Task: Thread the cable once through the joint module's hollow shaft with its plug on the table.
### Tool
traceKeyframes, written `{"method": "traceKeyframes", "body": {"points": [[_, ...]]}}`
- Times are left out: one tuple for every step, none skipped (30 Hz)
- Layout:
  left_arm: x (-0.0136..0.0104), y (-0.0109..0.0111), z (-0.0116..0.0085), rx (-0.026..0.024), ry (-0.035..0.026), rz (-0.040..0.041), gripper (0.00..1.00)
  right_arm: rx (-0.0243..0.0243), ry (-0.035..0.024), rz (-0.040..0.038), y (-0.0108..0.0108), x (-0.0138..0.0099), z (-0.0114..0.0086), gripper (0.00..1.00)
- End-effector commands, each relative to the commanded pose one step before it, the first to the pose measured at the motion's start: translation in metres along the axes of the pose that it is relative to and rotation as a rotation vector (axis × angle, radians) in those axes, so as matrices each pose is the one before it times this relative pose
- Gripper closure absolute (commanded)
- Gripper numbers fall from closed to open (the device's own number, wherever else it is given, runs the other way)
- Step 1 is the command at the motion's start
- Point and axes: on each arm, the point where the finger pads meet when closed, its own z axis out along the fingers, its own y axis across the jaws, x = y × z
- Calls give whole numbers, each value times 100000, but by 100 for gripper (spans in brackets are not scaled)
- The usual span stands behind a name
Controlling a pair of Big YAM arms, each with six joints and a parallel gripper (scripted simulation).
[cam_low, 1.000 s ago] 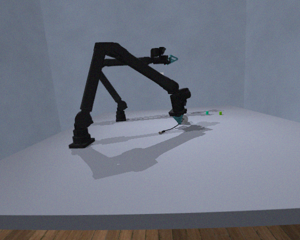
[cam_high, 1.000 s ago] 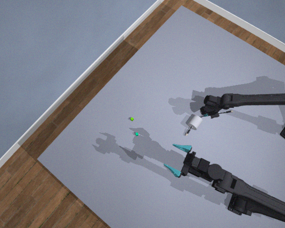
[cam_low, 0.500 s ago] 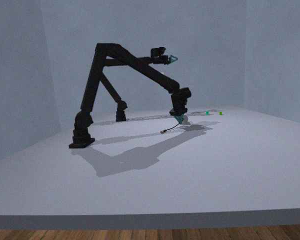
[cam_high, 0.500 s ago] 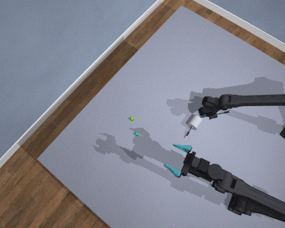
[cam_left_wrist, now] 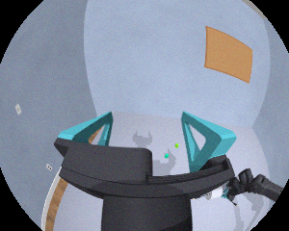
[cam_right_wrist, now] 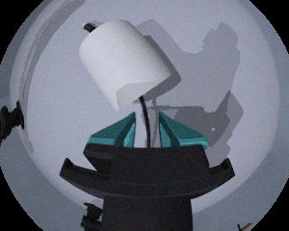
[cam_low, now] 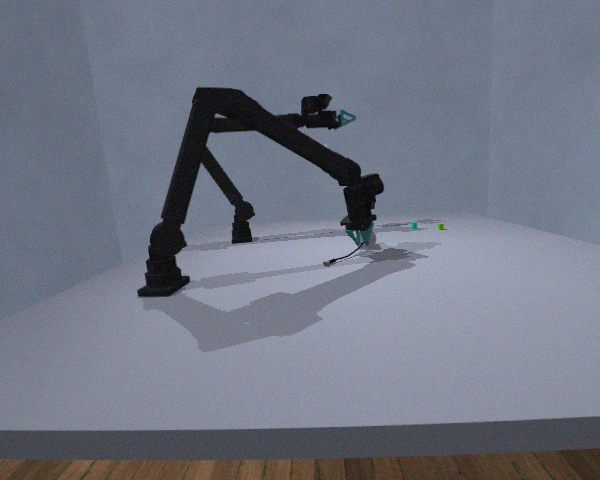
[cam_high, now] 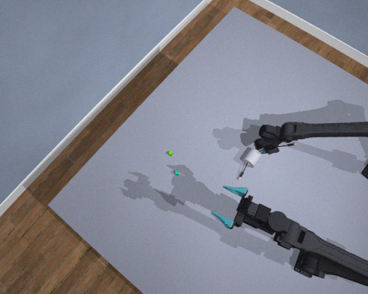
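Note:
The white cylindrical joint module (cam_high: 251, 157) lies on its side on the grey table, also in the right wrist view (cam_right_wrist: 121, 61). The thin black cable (cam_right_wrist: 144, 112) runs through its shaft. One cable end (cam_high: 240, 177) sticks out of the module's far side and rests on the table. The other end (cam_high: 292, 144) trails back beside the right arm and shows on the table in the exterior view (cam_low: 327, 263). I cannot tell which end is the plug. My right gripper (cam_high: 262, 150) (cam_right_wrist: 146, 115) sits just behind the module, fingers slightly apart with the cable between them. My left gripper (cam_high: 218, 199) (cam_left_wrist: 146, 115) (cam_low: 349, 117) is wide open, empty, raised high.
Two small green markers (cam_high: 170, 153) (cam_high: 176, 173) sit on the table beyond the module. The wooden floor and the wall's white skirting board lie farther out. Both arm bases stand at the near side (cam_low: 163, 268).

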Motion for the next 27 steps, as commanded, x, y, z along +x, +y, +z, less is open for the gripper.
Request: {"method": "traceKeyframes", "body": {"points": [[-1337, 96, 244, -126, -1642, 1145, 4, 2871, -4762, 59, -1384, -3096, -2042, 68], [0, 0, 0, 0, 0, 0, 4, 777, -1742, -165, -212, -434, -416, 68], [0, 0, 0, 0, 0, 0, 4, -406, 884, 374, -45, 222, -35, 68], [0, 0, 0, 0, 0, 0, 4, 190, -310, 49, -99, -88, -132, 68], [0, 0, 0, 0, 0, 0, 4, 83, -141, 36, -33, -5, -74, 68], [0, 0, 0, 0, 0, 0, 4, 111, -187, 0, -48, -27, -91, 68], [0, 0, 0, 0, 0, 0, 4, 153, -237, -19, -83, -48, -106, 68], [0, 0, 0, 0, 0, 0, 4, 112, -168, 49, -61, -12, -85, 68], [0, 0, 0, 0, 0, 0, 4, 133, -227, 15, -57, -51, -102, 68], [0, 0, 0, 0, 0, 0, 4, 144, -241, 21, -67, -57, -105, 68], [0, 0, 0, 0, 0, 0, 4, 124, -186, 52, -67, -20, -92, 68], [0, 0, 0, 0, 0, 0, 4, 123, -189, 43, -62, -23, -93, 68], [0, 0, 0, 0, 0, 0, 4, 115, -190, 25, -51, -29, -91, 68], [0, 0, 0, 0, 0, 0, 4, 115, -183, 34, -55, -25, -89, 68], [0, 0, 0, 0, 0, 0, 4, -89, 343, -150, -141, 148, -677, 68], [0, 0, 0, 0, 0, 0, 4, 33, -155, -590, -14, -45, -347, 68], [0, 0, 0, 0, 0, 0, 4, 0, 0, 0, 0, 0, 0, 68], [0, 0, 0, 0, 0, 0, 4, 0, 0, 0, 0, 0, 0, 68], [0, 0, 0, 0, 0, 0, 4, -1421, 2117, -124, 824, 1039, 401, 68], [0, 0, 0, 0, 0, 0, 4, 1459, -2285, 20, -827, -1072, -802, 68], [0, 0, 0, 0, 0, 0, 4, 11, -5, -4, -7, -13, -347, 68], [0, 0, 0, 0, 0, 0, 4, 11, -5, -4, -6, -12, -348, 68], [0, 0, 0, 0, 0, 0, 4, 0, -2, -6, -4, -8, -369, 68], [0, 0, 0, 0, 0, 0, 4, 12, -6, -4, -7, -13, -347, 68], [0, 0, 0, 0, 0, 0, 4, 12, -6, -4, -6, -12, -348, 68], [0, 0, 0, 0, 0, 0, 4, -4, 5, -5, -4, -8, -371, 68], [0, 0, 0, 0, 0, 0, 4, 12, -7, -4, -7, -14, -347, 68]]}}
